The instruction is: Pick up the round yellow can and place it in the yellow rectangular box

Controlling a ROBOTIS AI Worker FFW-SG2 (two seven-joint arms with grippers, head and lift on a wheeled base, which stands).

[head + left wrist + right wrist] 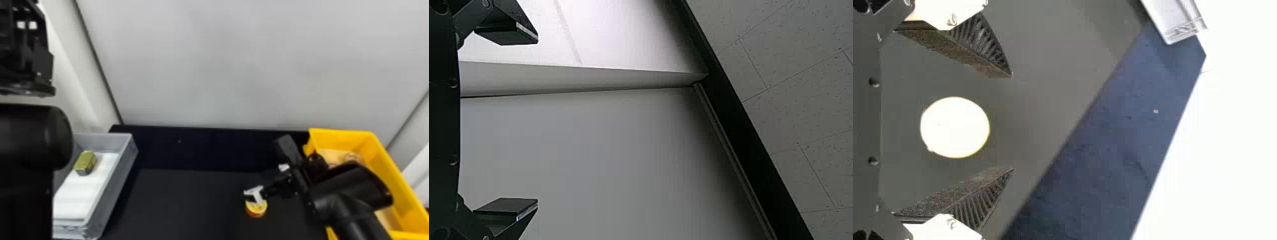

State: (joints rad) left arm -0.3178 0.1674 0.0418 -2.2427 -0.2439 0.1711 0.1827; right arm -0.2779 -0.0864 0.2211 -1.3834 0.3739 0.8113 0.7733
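Observation:
The round yellow can [256,209] is on the dark table, just left of the yellow rectangular box [395,178]. My right gripper [262,185] is over the can, partly covering it. In the right wrist view, the can [955,127] appears as a bright disc between the two fingers of the open right gripper [1012,123], with a gap on either side. My left gripper [27,54] is parked high at the far left; the left wrist view has that left gripper [538,120] open with nothing between its fingers.
A grey tray [124,172] at the left holds a white sheet and a greenish-gold tin [85,163]. Some items lie inside the yellow box, partly behind my right arm. A pale wall [223,63] rises behind the table.

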